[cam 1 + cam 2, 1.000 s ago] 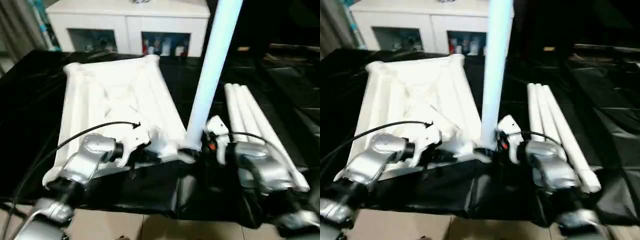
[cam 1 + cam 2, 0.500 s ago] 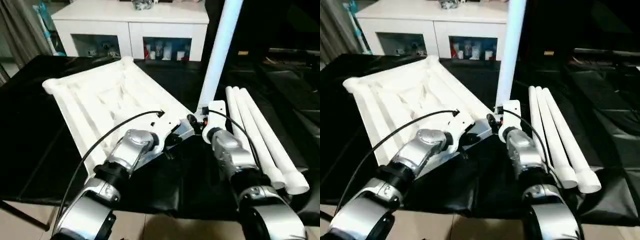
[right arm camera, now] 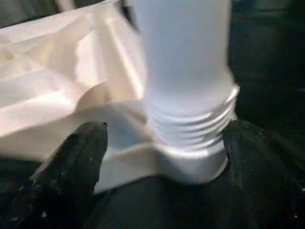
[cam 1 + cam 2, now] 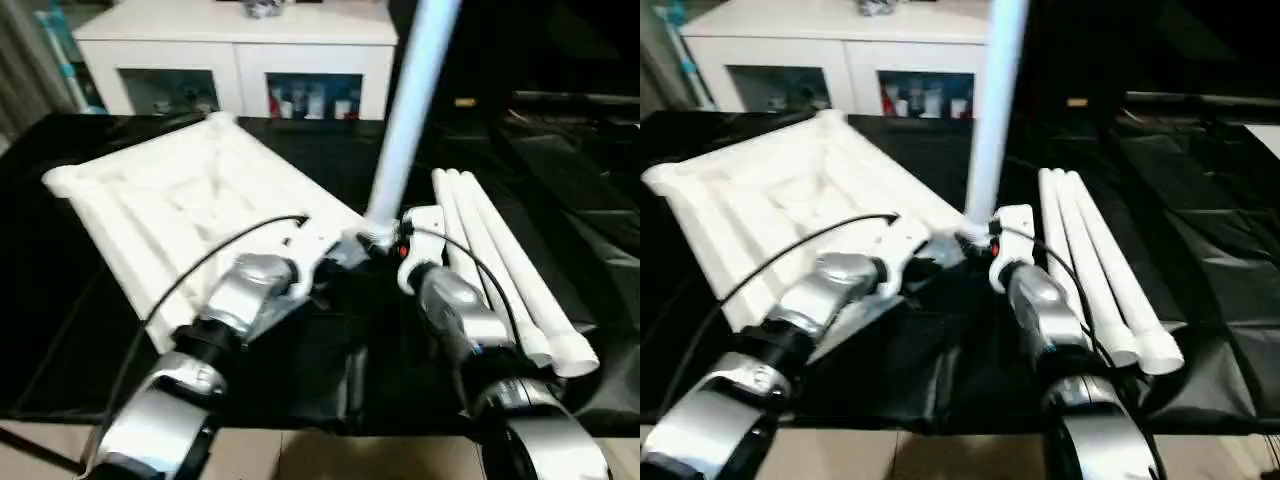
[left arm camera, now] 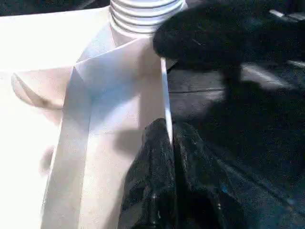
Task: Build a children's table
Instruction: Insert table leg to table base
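Tabletop point(image 4: 190, 215) lies underside-up on the black-covered counter point(image 4: 60, 330), one leg point(image 4: 405, 120) standing upright in its near corner socket point(image 4: 372, 238); three spare legs point(image 4: 500, 270) lie side by side just outboard of the right pincer point(image 4: 385, 245). Head view, vs a second ago: both forearms now reach further in toward that corner, and the tabletop sits rotated on the counter, though some of that is camera shift. Left pincer point(image 4: 330, 268) sits at the tabletop's near edge, just beside the socket. Left wrist view: left pincer point(image 5: 167, 157) is clenched on the thin edge wall of the tabletop point(image 5: 95, 95), the ribbed base of the leg point(image 5: 143, 12) seated just past its tips, with a dark blurred shape across from it, probably the other pincer. Right wrist view: right pincer point(image 3: 162, 157) is released, its fingers point(image 3: 78, 152) spread wide to either side of the leg's ribbed base point(image 3: 190, 119) and not touching it; half a second ago they stood closer in. My read: leg one is still being screwed in, and the right pincer has only opened between twists while the left holds the top steady. No brands, labels or readable writing anywhere.
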Tool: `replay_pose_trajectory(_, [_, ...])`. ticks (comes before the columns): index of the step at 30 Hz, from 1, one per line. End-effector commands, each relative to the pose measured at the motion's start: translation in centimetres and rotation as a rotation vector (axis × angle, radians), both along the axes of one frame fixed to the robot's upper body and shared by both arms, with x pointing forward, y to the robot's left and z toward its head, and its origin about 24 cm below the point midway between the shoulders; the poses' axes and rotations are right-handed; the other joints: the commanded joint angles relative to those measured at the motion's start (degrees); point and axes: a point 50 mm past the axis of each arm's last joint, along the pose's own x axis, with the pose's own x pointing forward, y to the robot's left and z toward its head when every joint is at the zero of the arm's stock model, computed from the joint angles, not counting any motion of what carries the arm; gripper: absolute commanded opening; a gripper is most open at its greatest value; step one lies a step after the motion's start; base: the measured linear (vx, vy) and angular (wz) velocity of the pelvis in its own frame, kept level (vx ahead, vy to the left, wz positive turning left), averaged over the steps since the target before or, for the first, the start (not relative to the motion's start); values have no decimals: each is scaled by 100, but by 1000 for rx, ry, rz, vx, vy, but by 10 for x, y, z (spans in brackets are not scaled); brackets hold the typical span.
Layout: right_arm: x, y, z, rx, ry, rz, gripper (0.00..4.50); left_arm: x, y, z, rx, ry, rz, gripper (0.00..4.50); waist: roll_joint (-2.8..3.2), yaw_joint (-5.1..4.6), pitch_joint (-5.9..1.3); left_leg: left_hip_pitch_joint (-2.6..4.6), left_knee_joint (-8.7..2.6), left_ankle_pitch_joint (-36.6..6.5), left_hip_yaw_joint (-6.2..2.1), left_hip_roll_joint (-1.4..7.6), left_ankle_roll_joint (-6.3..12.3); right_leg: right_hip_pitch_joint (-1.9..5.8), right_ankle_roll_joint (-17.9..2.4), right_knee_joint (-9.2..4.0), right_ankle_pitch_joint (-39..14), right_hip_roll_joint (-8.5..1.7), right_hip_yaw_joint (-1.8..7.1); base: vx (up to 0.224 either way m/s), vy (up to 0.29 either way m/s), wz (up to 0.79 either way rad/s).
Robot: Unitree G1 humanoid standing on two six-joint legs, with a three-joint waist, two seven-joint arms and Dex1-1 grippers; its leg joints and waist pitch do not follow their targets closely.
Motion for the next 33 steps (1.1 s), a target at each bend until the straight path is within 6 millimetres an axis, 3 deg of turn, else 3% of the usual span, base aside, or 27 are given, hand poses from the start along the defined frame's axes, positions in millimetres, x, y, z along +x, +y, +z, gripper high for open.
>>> replay_pose_trajectory(1, [-7, 7, 6, -23, -26, 187, 423, -13, 5, -13, 7, 67, -85, 0, -58, 72, -322, -41, -392, -835, -142, 295, 651, 314, -1215, -469, -1196, -406, 269, 0, 0, 0])
replay_pose_trajectory(6, [-11, -16, 11, -94, -68, 263, 423, -23, 16, -12, -13, 75, -233, 0, -65, 90, -327, -40, -386, -767, -125, 301, 740, 314, -1425, -430, -845, -408, 273, 0, 0, 0])
replay_pose_trajectory(12, [-14, -35, 18, -173, -78, 320, 423, -37, 27, -9, -22, 125, -369, 0, -42, 147, -308, 38, -417, -976, -108, 334, 533, 267, -1432, -427, -994, -388, 294, 0, 0, 0])
replay_pose_trajectory(16, [-21, -36, 19, -189, -67, 394, 423, -42, 29, -6, -39, 122, -428, 0, -51, 199, -309, 20, -418, -826, -100, 346, 578, 293, -1425, -392, -714, -397, 293, 0, 0, 0])
replay_pose_trajectory(21, [-29, -30, 15, -211, -58, 503, 423, -46, 29, -4, -52, 130, -470, 0, -54, 200, -306, 12, -415, -910, -92, 335, 552, 291, -1419, -408, -871, -406, 292, 0, 0, 0])
replay_pose_trajectory(26, [-27, -26, 17, -183, -69, 487, 423, -49, 31, -3, -53, 133, -478, 0, -57, 190, -315, 14, -415, -862, -101, 332, 500, 293, -1376, -406, -904, -410, 299, 0, 0, 0])
replay_pose_trajectory(33, [-30, -26, 17, -163, -60, 503, 366, -51, 30, -3, -58, 141, -487, 0, -61, 198, -327, 8, -394, -658, -94, 328, 608, 308, -1470, -362, -551, -399, 292, 0, 0, 0])
